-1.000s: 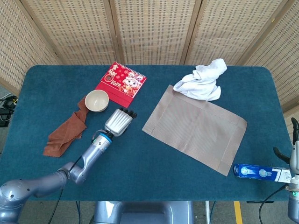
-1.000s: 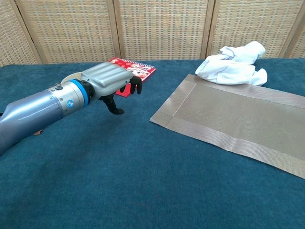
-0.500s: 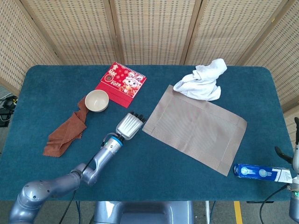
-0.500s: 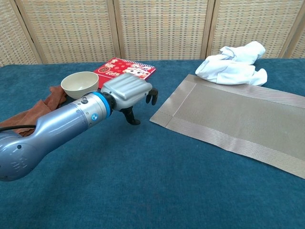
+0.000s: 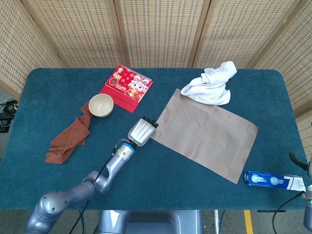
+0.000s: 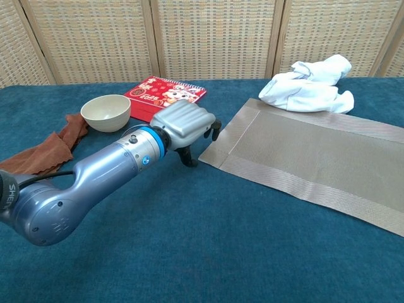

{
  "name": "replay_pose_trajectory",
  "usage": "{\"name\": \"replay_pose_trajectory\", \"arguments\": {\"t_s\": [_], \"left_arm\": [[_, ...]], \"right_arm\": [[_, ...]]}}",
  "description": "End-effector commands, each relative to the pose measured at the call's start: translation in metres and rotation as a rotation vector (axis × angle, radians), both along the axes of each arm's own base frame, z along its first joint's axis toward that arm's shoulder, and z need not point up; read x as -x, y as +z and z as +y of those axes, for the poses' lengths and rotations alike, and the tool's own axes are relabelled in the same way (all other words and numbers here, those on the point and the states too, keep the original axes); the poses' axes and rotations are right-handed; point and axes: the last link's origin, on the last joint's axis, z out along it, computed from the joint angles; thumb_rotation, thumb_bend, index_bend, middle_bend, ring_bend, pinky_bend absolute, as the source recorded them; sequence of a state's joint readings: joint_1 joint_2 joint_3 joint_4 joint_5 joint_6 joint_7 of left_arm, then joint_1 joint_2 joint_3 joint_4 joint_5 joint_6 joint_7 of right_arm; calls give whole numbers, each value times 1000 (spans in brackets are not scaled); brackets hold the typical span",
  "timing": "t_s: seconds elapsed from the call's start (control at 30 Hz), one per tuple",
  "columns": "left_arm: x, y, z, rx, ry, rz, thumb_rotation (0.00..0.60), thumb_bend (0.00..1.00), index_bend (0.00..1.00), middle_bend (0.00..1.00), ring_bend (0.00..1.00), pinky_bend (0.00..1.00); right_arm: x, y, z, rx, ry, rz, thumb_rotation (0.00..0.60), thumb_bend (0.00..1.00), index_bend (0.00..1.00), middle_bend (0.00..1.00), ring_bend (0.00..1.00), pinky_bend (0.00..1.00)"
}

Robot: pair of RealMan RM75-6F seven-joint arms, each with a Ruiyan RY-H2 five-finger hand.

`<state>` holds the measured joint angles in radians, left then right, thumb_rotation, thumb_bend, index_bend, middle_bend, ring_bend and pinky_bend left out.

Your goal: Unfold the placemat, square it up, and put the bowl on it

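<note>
Your left hand (image 5: 142, 131) sliding right, now reaching placemat (image 5: 204, 134) corner, fingers (image 6: 215, 128) curled, grasping nothing. Placemat lying flat, skewed on tabletop (image 5: 161, 175). Bowl (image 5: 101, 105) sitting beside calendar (image 5: 126, 87).

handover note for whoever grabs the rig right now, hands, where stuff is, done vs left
Left hand: holds nothing, fingers curled down at the near-left corner of the placemat; contact with the mat can't be confirmed.
Right hand: only a sliver shows at the head view's right edge; state can't be told.
Placemat: unfolded and flat, but lying skewed to the table edges; a white cloth overlaps its far corner.
Bowl: upright on the table left of the mat, beside the red calendar and brown cloth.
Done: unfolding.
Left: square up the mat, then set the bowl on it.
</note>
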<state>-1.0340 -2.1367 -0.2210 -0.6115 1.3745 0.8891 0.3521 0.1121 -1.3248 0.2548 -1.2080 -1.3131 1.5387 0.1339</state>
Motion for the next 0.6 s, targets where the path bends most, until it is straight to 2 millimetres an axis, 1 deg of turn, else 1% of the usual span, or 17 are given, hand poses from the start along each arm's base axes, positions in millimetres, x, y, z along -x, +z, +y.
{"name": "replay_pose_trajectory", "arguments": {"t_s": [0.03, 0.27, 0.4, 0.6], "left_arm": [[-4, -4, 0, -2, 4, -5, 600, 196, 371, 348, 396, 393], [-9, -16, -2, -1, 2, 17, 600, 206, 392, 359, 396, 393], [-10, -20, -2, -7, 3, 18, 600, 295, 404, 365, 400, 398], [-10, -21, -3, -19, -10, 18, 600, 305, 420, 370, 403, 398]], "right_arm": [[0, 1, 0, 2, 0, -1, 600, 293, 14, 0, 0, 0], [2, 3, 0, 11, 0, -16, 600, 293, 15, 0, 0, 0], [2, 3, 0, 12, 4, -18, 600, 293, 16, 0, 0, 0], [3, 4, 0, 17, 3, -21, 600, 293, 15, 0, 0, 0]]}}
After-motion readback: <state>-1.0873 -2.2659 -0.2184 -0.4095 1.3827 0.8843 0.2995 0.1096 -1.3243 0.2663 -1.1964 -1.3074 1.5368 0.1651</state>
